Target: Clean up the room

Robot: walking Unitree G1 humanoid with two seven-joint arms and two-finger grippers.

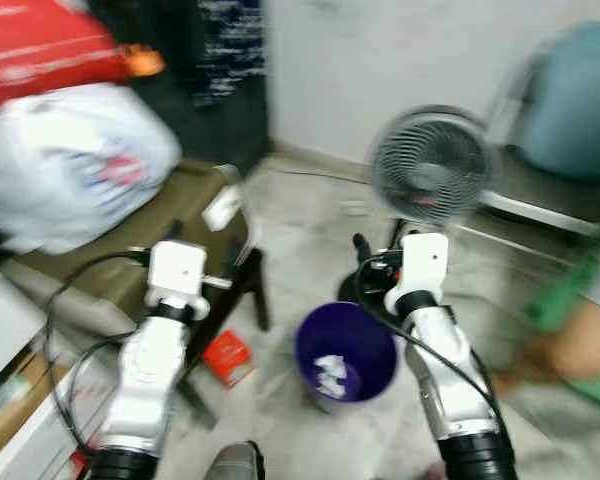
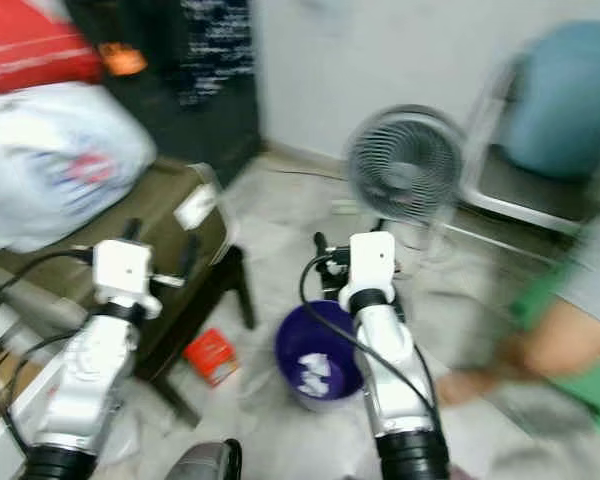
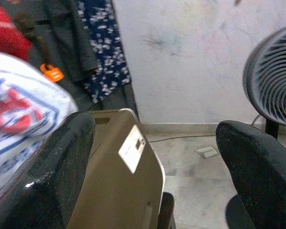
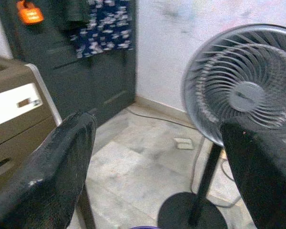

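A purple bin (image 1: 345,362) stands on the floor between my two arms, with crumpled white paper (image 1: 330,375) inside it. A small red box (image 1: 227,357) lies on the floor to its left, by the leg of a dark stand that holds a brown case (image 1: 185,215). My left gripper (image 3: 155,186) is open and empty, held over the case's near side. My right gripper (image 4: 157,181) is also open and empty, raised above the bin's far side and facing a standing fan (image 4: 243,90). Both eye views are blurred.
A full white plastic bag (image 1: 70,165) rests on the brown case, with a red bag (image 1: 40,45) behind it. Dark clothes hang at the back (image 3: 100,52). A person in green (image 1: 580,320) crouches at the right. A blue chair (image 1: 575,100) stands at the back right.
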